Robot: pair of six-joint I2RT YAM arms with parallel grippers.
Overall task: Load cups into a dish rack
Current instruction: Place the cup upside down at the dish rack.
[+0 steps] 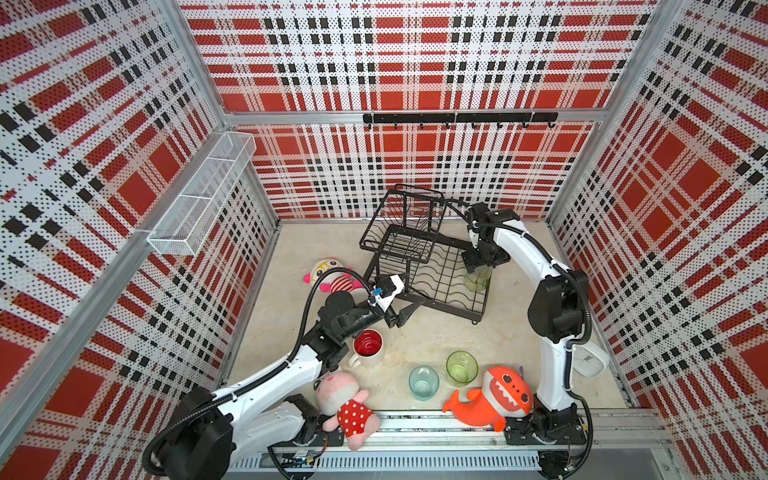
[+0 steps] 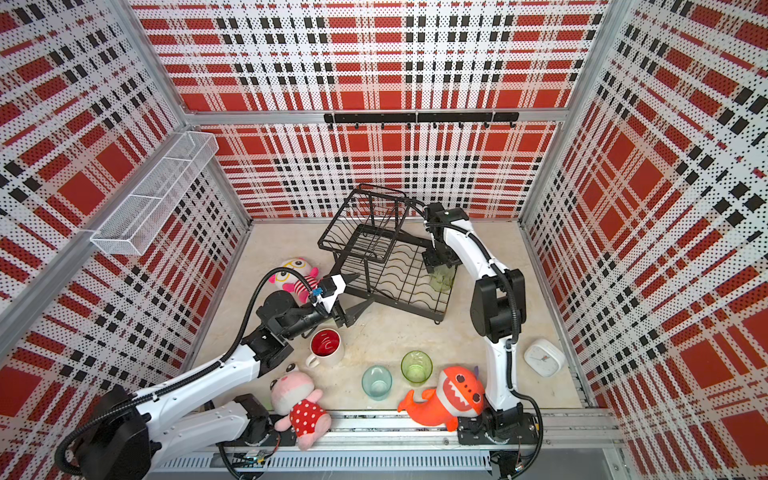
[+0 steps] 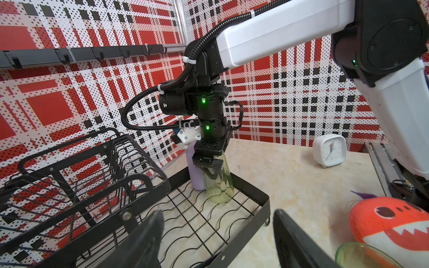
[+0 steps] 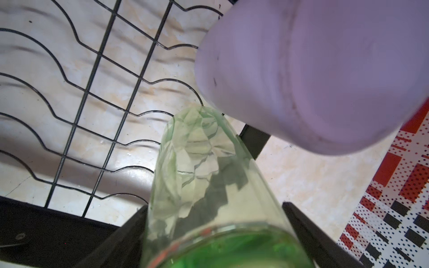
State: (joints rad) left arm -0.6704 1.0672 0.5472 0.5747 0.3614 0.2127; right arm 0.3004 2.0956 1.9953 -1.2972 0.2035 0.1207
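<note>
The black wire dish rack [image 1: 376, 226] [image 3: 250, 186] stands at the back. Upside down on its base are a tall clear green glass [image 1: 478, 280] [image 4: 202, 162] and, beside it, a lilac tumbler [image 3: 193, 171] [image 4: 313, 69]. My right gripper [image 1: 478, 266] [image 4: 214, 206] is open, its fingers on either side of the tall glass, one finger apart from it. My left gripper [image 1: 413, 293] [image 3: 218, 215] is open and empty at the rack's front corner. On the table stand a white mug with red inside [image 1: 368, 347], a teal glass [image 1: 424, 381] and a short green glass [image 1: 461, 368].
Plush toys lie about: an orange shark [image 1: 494, 395], a pink one in a dotted dress [image 1: 345, 399], a striped one [image 1: 332, 276] left of the rack. A white clock [image 1: 590, 361] sits at the right wall. A white mesh shelf [image 1: 203, 199] and black hook rail [image 1: 457, 118] hang on the walls.
</note>
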